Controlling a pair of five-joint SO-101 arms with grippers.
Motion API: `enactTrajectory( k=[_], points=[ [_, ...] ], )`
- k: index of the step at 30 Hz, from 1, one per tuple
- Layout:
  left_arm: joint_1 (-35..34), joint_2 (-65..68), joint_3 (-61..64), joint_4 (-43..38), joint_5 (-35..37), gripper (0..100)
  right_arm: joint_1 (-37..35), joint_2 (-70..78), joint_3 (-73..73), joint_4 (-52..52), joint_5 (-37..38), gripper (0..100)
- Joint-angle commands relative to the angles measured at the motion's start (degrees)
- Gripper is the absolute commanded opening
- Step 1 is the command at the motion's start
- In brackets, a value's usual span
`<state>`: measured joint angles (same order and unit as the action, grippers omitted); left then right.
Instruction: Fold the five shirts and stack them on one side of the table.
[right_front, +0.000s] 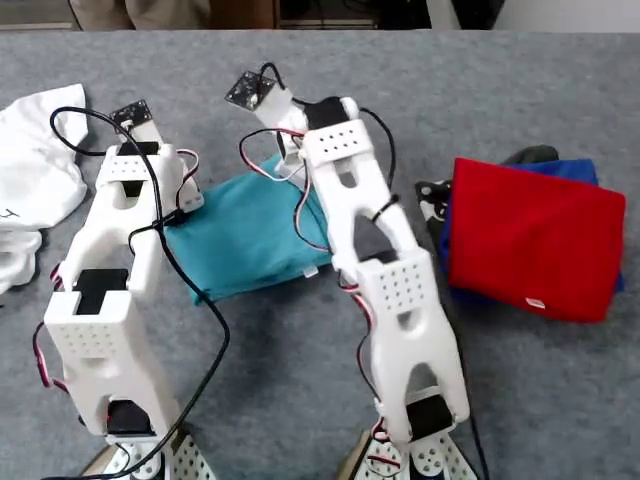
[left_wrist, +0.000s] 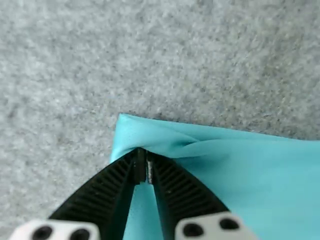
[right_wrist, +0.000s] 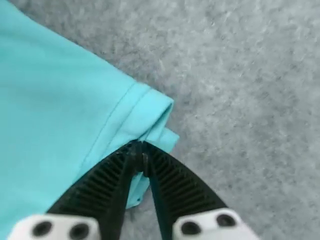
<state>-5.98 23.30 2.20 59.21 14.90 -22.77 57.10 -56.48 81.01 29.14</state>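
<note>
The left gripper (left_wrist: 142, 164) was clamped tight on a corner of the teal shirt (left_wrist: 240, 172), the cloth puckering at its tips. The right gripper (right_wrist: 141, 152) was likewise pinched closed on the hemmed corner opposite. The teal shirt lay folded on the grey table (right_front: 300, 385) between the two arms. To its right, well apart, a folded red shirt (right_front: 530, 235) rested on a blue shirt (right_front: 572, 170). A crumpled white shirt (right_front: 35, 165) sat at the table's left edge.

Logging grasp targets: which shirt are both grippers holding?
The teal shirt in the middle: left gripper and right gripper each pinch a corner. The red shirt and white shirt lie untouched.
</note>
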Motion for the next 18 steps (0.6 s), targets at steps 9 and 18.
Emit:
enactTrajectory(
  k=[9, 18],
  points=[
    [-0.97, -0.31, -1.76, -1.05, -0.26, 3, 4.18, 11.03, -28.35, 10.20, -0.35, 0.5],
    [-0.88, -0.31, -1.67, -0.88, -0.26, 2, -4.53, 6.11, -37.85, 20.48, -2.37, 0.5]
  ],
)
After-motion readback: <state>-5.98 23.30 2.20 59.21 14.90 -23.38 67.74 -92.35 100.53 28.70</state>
